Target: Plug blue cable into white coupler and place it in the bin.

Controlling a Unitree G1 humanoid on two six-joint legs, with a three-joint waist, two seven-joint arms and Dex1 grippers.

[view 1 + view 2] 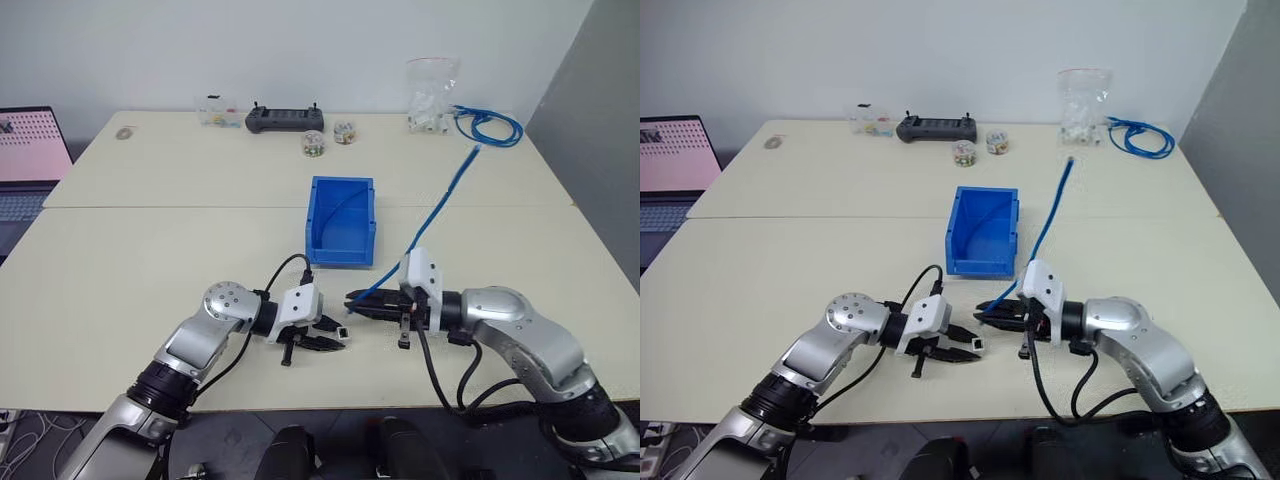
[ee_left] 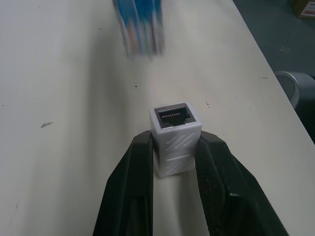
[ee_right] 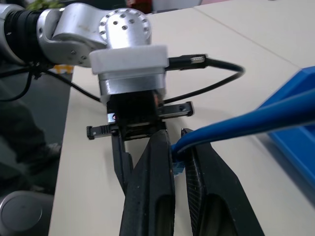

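Observation:
My left gripper (image 1: 337,341) is shut on the white coupler (image 2: 174,133), a small boxy block whose dark socket faces outward, clear of the fingers (image 2: 132,189). It is low over the front part of the table. My right gripper (image 1: 351,303) points toward it, a short gap away, and is shut on the blue cable (image 3: 178,158) close to its end. The plug tip sticks out past the fingers. From there the cable (image 1: 440,204) rises diagonally to the far right. Just behind both grippers stands the bin (image 1: 342,222), bright blue and open-topped.
At the back right lie a coiled bundle of blue cable (image 1: 490,127) and a clear bag of white parts (image 1: 432,98). A black controller (image 1: 284,119) and small jars (image 1: 313,144) sit along the back. A laptop (image 1: 30,160) stands at the far left.

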